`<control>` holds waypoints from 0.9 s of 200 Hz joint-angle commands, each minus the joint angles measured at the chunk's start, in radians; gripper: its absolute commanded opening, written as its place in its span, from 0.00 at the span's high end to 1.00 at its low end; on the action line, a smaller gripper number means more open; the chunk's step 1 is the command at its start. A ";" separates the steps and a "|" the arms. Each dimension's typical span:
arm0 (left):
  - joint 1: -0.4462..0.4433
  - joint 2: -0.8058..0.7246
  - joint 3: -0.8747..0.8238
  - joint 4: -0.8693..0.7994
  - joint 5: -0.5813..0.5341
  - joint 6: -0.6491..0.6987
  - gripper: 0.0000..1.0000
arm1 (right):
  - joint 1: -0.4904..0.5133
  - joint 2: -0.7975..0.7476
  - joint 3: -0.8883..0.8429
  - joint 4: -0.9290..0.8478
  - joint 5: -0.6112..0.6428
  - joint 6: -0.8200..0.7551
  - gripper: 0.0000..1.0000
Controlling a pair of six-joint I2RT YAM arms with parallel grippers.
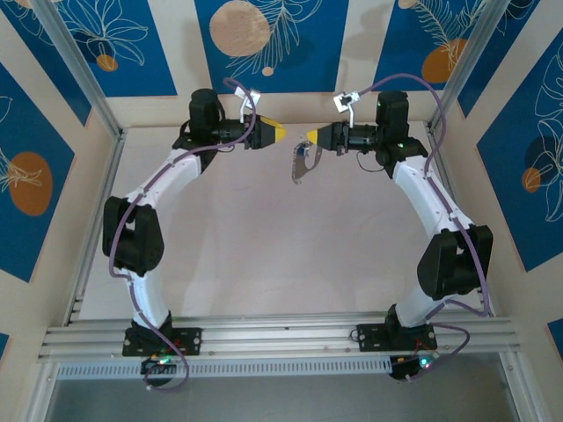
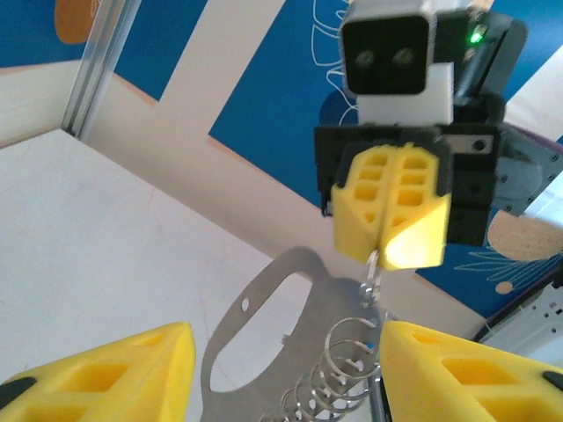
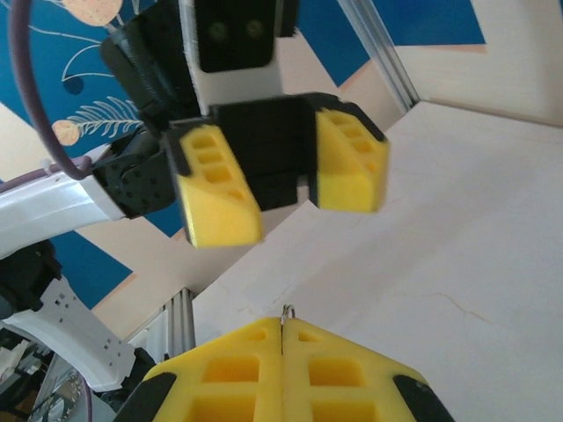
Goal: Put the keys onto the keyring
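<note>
Far over the bench (image 1: 264,255), our right pincer (image 1: 308,138) is pinched shut on the keyring (image 1: 302,165); our left pincer (image 1: 280,134) stands half open, holding nothing.

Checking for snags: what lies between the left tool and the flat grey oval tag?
The wire spiral coil: the left wrist view shows it hanging between the left tool and the flat grey oval tag.

- No text, label, brand, number or sign can be read in any view.
</note>
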 commanded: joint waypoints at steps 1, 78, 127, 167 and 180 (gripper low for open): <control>0.001 -0.040 0.063 -0.120 0.050 0.103 0.43 | 0.026 -0.044 0.045 -0.062 -0.032 -0.038 1.00; 0.000 -0.057 0.034 -0.089 0.114 0.101 0.48 | 0.076 -0.016 0.071 -0.059 -0.031 -0.044 1.00; 0.000 -0.053 0.001 0.117 0.171 -0.035 0.49 | 0.087 -0.003 0.080 -0.049 -0.017 -0.040 1.00; 0.003 -0.042 -0.016 0.312 0.185 -0.178 0.49 | 0.088 -0.002 0.072 -0.045 -0.003 -0.039 1.00; 0.003 -0.039 -0.018 0.374 0.192 -0.228 0.49 | 0.088 -0.003 0.067 -0.038 0.000 -0.038 1.00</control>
